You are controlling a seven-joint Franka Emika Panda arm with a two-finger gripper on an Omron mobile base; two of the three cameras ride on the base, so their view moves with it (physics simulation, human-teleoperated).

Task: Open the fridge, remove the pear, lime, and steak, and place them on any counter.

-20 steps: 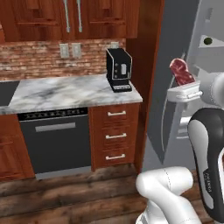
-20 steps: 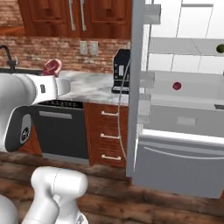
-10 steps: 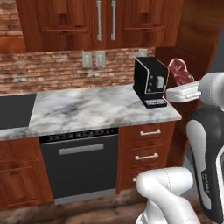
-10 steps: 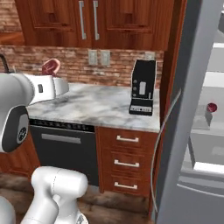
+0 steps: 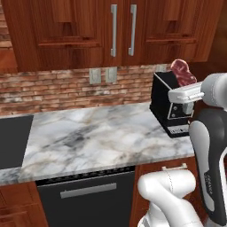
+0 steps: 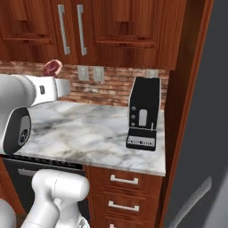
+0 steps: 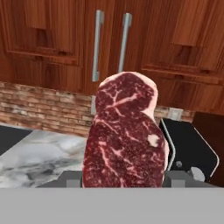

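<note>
The steak (image 7: 124, 135), a reddish slab with pale marbling, stands on edge between my fingers, and my gripper (image 7: 124, 179) is shut on its lower end. From the base it is held high over the right part of the marble counter (image 5: 97, 137), with the steak (image 5: 183, 72) sticking up from the gripper (image 5: 187, 88) just above the coffee machine. From the other side the steak (image 6: 53, 67) and gripper (image 6: 60, 84) hang over the counter (image 6: 89, 133). The fridge (image 6: 209, 133) shows as a grey door at the far right. The pear and lime are out of view.
A black coffee machine (image 5: 170, 108) (image 6: 143, 113) stands at the counter's right end against the brick wall. A black stovetop (image 5: 11, 139) adjoins the counter on the left. Wood cabinets (image 5: 119, 31) hang above; a dishwasher (image 5: 84, 195) and drawers (image 6: 124, 187) sit below.
The base has turned and driven left, so the open fridge interior slid out of view and the counter now faces the cameras. The steak stays held in the gripper.
</note>
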